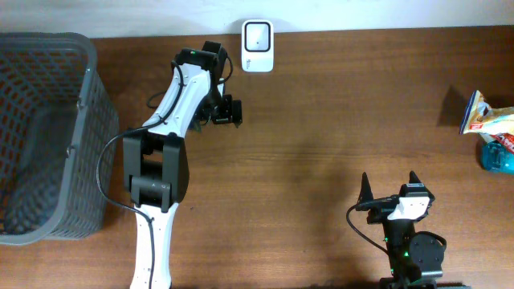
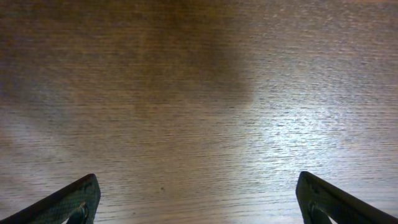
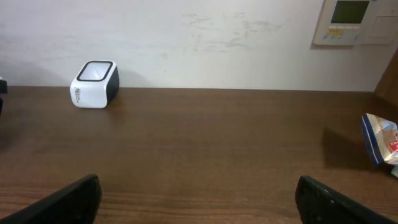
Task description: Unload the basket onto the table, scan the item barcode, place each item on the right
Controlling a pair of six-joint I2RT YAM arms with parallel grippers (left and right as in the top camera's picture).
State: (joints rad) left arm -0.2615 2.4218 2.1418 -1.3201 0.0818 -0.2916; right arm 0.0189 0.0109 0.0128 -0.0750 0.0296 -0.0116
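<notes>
**Stock of the counter, taken from my own two arms**

1. Counter (image 1: 321, 120): brown wood grain, running up to a pale wall (image 3: 205, 37) at 12 o'clock.
2. Left claw (image 1: 227, 111): at about 11 o'clock from the counter's middle, just off the scanner toward 7 o'clock. Fingers spread wide and nothing between them. My left wrist view shows the claw (image 2: 199, 193) over bare wood only, with one dark fingertip in each lower corner.
3. Right claw (image 1: 391, 185): at 5 o'clock, near the front edge, tips pointing to 12 o'clock. Fingers spread wide, holding nothing. My right wrist view shows the claw (image 3: 199, 196) facing the wall across open wood.
4. Scanner (image 1: 257, 36): small white box with a dark window, standing at 12 o'clock against the wall. From my right wrist it sits at 10 o'clock (image 3: 94, 84).
5. Snack packet (image 1: 488, 120): the item to be scanned, at 3 o'clock on the counter's far right edge, well apart from both claws and from the scanner. It is partly cut off in my right wrist view (image 3: 380, 138). I cannot see a barcode.
6. Blue-wrapped item (image 1: 499, 156): touching the packet on its 6 o'clock side.
7. Basket (image 1: 88, 120): dark plastic mesh, at 9 o'clock.
8. Wall panel (image 3: 351, 22): with a small screen, at 1 o'clock from my right wrist.
</notes>
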